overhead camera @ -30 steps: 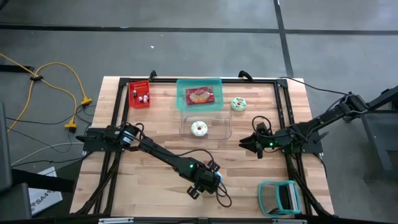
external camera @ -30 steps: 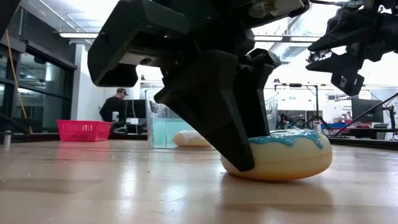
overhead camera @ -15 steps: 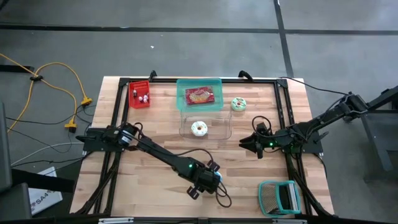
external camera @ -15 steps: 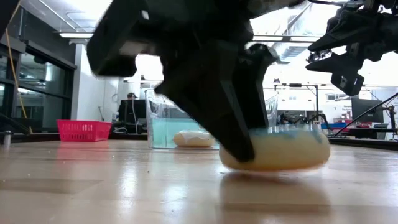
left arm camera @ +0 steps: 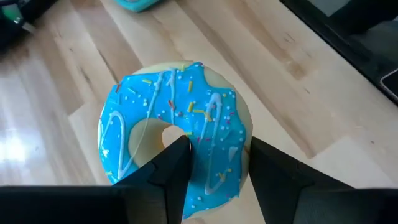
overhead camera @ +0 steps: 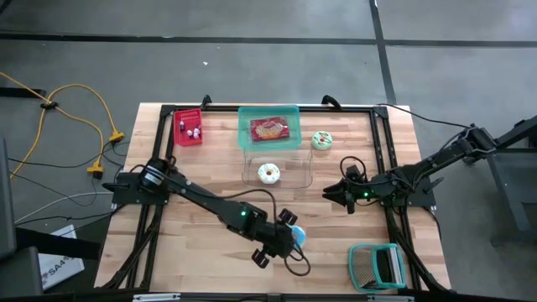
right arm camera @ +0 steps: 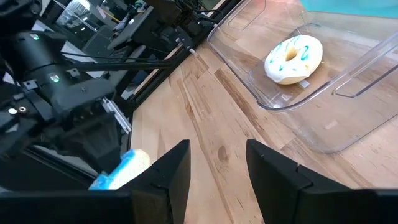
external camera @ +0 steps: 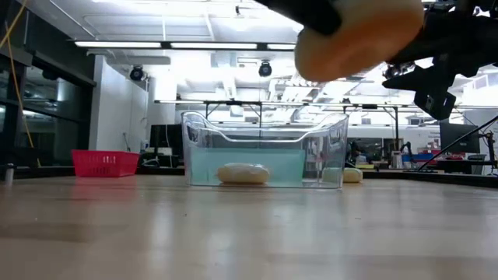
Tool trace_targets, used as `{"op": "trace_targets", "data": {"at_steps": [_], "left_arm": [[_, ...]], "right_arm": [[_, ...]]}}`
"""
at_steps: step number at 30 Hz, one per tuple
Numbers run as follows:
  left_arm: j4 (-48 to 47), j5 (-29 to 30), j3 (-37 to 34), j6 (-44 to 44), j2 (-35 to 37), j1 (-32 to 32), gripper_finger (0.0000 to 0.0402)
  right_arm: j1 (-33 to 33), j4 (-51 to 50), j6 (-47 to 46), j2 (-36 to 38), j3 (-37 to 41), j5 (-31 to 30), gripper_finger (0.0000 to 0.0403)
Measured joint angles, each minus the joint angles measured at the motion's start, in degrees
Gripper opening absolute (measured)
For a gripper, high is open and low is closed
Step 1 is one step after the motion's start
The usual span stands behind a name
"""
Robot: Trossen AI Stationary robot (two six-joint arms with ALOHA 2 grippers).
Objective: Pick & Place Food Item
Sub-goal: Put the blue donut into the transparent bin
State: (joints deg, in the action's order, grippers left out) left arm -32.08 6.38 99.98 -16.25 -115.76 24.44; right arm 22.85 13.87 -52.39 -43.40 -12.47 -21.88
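- Left gripper point(overhead camera: 284, 236), near side of the clear tub point(overhead camera: 277, 164): pinched the blue-iced donut point(left arm camera: 174, 130), one finger point(left arm camera: 171, 168) through the hole, one outside the ring.
- Carried clear of the wooden table point(overhead camera: 210, 172), high in the low view.
- Right gripper point(overhead camera: 336, 194), off to the tub's right: hovered, fingers parted, nothing between them.
- Lying inside the tub: white donut point(overhead camera: 268, 174).

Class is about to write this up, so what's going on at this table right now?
The left gripper is shut on a blue-iced donut and holds it above the table's near side. The clear bin at the far middle already holds a white donut, and a green-iced donut lies beside it. The right gripper hangs on the right, open and holding nothing.
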Motion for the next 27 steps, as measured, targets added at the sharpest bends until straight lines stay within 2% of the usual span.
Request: {"op": "trace_targets", "data": {"at_steps": [9, 15, 27], "left_arm": [[-0.08, -0.03, 0.00, 3.05, 0.28, 0.60, 0.0147], [-1.04, 3.04, 0.00, 3.79, 0.28, 0.57, 0.0147], [-3.34, 4.36, 0.02, 17.99, 0.87, -4.35, 0.0147]], "right_arm": [[0.01, 0.02, 0.01, 0.00, 0.00, -0.01, 0.0144], [0.02, 0.02, -0.01, 0.00, 0.00, -0.01, 0.0144], [0.00, 0.00, 0.00, 0.00, 0.00, 0.00, 0.0144]]}}
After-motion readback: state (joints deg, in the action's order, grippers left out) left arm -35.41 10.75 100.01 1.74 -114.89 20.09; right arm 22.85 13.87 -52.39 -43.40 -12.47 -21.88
